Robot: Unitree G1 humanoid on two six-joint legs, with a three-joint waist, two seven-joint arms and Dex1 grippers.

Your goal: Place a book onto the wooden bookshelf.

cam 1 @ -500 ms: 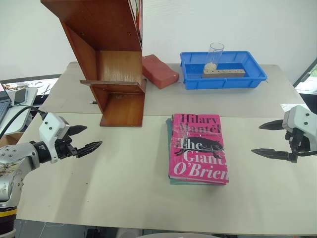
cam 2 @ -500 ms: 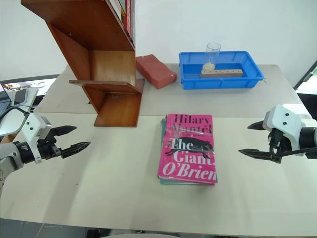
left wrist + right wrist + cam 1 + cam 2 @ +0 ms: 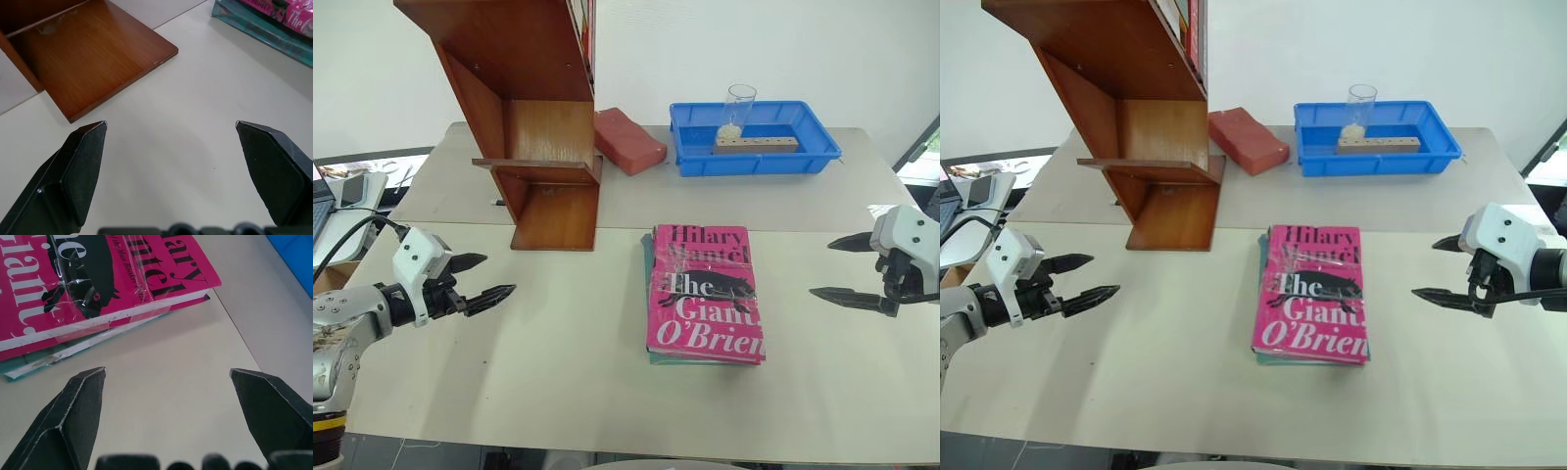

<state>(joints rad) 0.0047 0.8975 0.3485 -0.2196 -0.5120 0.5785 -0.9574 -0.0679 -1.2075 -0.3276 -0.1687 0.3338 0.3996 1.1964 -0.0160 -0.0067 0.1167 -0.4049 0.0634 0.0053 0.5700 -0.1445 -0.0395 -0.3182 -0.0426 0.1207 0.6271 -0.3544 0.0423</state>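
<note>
The bright pink book [image 3: 705,294] lies flat in the middle of the table, on top of a teal book [image 3: 29,367]. The wooden bookshelf [image 3: 538,127] stands slanted at the back left, and its base board [image 3: 93,54] rests on the table. My left gripper [image 3: 499,274] hovers open over the table left of the book, pointing toward it, in front of the shelf base. To the book's right my right gripper [image 3: 820,268] is open too and points at the book's edge [image 3: 98,279]. Neither gripper touches anything.
A brick-red block [image 3: 628,140] lies beside the shelf at the back. A blue tray [image 3: 690,162] at the back right holds a glass [image 3: 739,108] and a wooden block [image 3: 754,144]. A side table with clutter [image 3: 342,186] stands at the far left.
</note>
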